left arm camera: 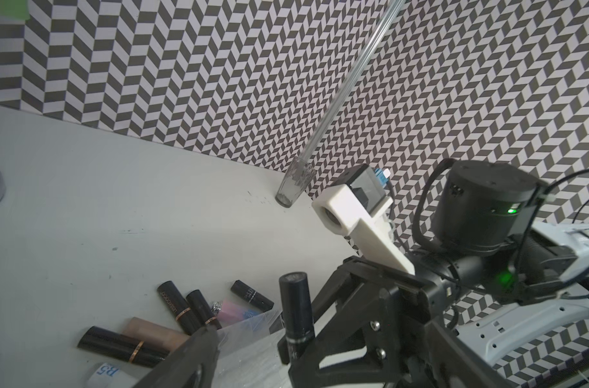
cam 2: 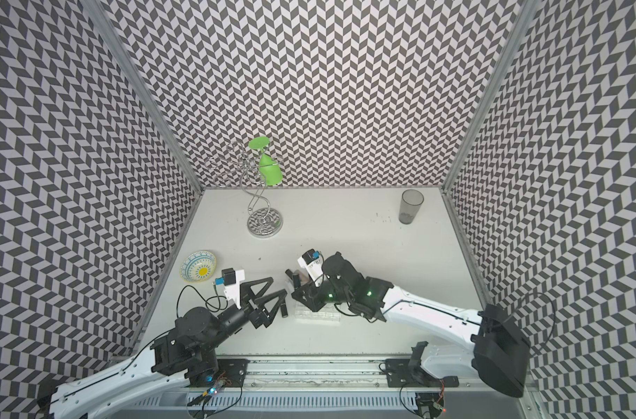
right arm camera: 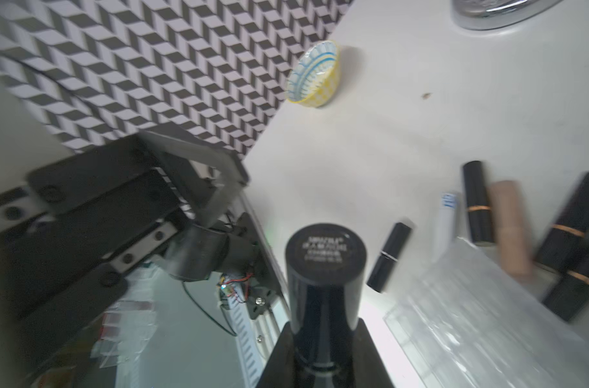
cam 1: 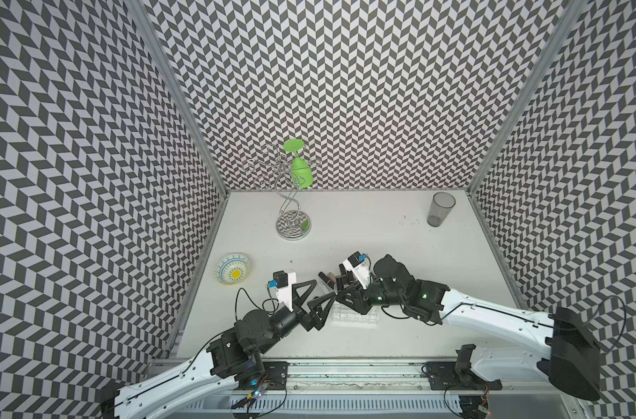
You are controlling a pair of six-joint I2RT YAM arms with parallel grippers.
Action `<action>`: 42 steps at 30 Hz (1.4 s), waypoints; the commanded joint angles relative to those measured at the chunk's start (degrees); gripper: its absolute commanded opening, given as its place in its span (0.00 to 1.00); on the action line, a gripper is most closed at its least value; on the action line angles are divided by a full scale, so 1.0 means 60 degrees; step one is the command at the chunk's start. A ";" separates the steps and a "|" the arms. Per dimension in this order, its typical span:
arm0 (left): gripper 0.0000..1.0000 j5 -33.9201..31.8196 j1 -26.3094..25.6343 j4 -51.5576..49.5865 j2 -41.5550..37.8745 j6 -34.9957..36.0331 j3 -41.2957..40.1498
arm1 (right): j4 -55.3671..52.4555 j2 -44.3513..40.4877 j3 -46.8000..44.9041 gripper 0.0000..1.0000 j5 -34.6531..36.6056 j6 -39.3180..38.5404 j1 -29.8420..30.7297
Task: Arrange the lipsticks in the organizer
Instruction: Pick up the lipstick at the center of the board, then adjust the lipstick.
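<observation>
The white worktop (cam 1: pixel 363 225) runs bare across its far half, between the wire glass stand (cam 1: pixel 294 225) with a green wine glass (cam 1: pixel 301 170) hanging on it and the grey tumbler (cam 1: pixel 440 209) near the back right corner; patterned walls shut in three sides. Both tools meet at the front middle over the clear organizer (cam 1: pixel 360 319), which both top views show only in part — the right arm covers most of it, and its cells are too blurred to read. The left tool (cam 2: pixel 278 286) stands spread wide, holding nothing; the right tool (right arm camera: pixel 323 362) is clamped on a black lipstick (right arm camera: pixel 325 285). A patterned bowl (cam 1: pixel 232 269) sits by the left wall. Only the wrist views sort out the loose lipsticks (left arm camera: pixel 177 304) just beyond the organizer — black tubes, a beige one (left arm camera: pixel 148 331), a pink one (left arm camera: pixel 230 309). One short black tube (cam 2: pixel 284 310) beside the organizer's left end shows in a top view and in the right wrist view.
</observation>
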 commanded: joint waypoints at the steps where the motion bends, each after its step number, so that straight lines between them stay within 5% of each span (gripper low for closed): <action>1: 1.00 -0.0204 -0.0028 -0.1360 0.0729 0.0310 0.0727 | -0.4509 0.0071 0.1443 0.18 0.1924 -0.0520 -0.0088; 6: 1.00 0.0425 -0.0653 -0.1852 0.3577 0.1669 0.1924 | -0.6923 0.0623 0.2589 0.18 0.0843 -0.0963 -0.0076; 12: 1.00 -0.3300 -0.3434 -0.3949 0.5278 0.2691 0.3718 | -0.7719 0.0454 0.2389 0.18 -0.0909 -0.1598 -0.0197; 17: 1.00 -0.3614 -0.4661 -0.4264 0.6073 0.3674 0.4253 | -0.8118 0.0420 0.2377 0.19 -0.2352 -0.2526 -0.0472; 21: 0.99 -0.5205 -0.5919 -0.5056 0.6683 0.4541 0.5130 | -0.8547 0.0217 0.2104 0.19 -0.3590 -0.3190 -0.1431; 24: 1.00 -0.4579 -0.6051 -0.5395 0.6716 0.5407 0.5751 | -0.8528 0.0159 0.2166 0.18 -0.4338 -0.3287 -0.1441; 28: 1.00 -0.5096 -0.6202 -0.7086 0.7029 0.5832 0.6785 | -0.8430 -0.0093 0.2063 0.18 -0.4521 -0.3262 -0.1439; 31: 1.00 -0.4996 -0.6330 -0.7332 0.7258 0.7578 0.6562 | -0.8268 -0.0480 0.1808 0.18 -0.5134 -0.3213 -0.1454; 34: 1.00 -0.6030 -0.6451 -0.7302 0.7583 0.8818 0.6110 | -0.7888 -0.0834 0.1475 0.18 -0.5451 -0.3221 -0.1454; 42: 0.99 -0.6988 -0.6602 -0.4039 0.7764 1.2202 0.5034 | -0.7480 -0.1046 0.0909 0.18 -0.6024 -0.3184 -0.1450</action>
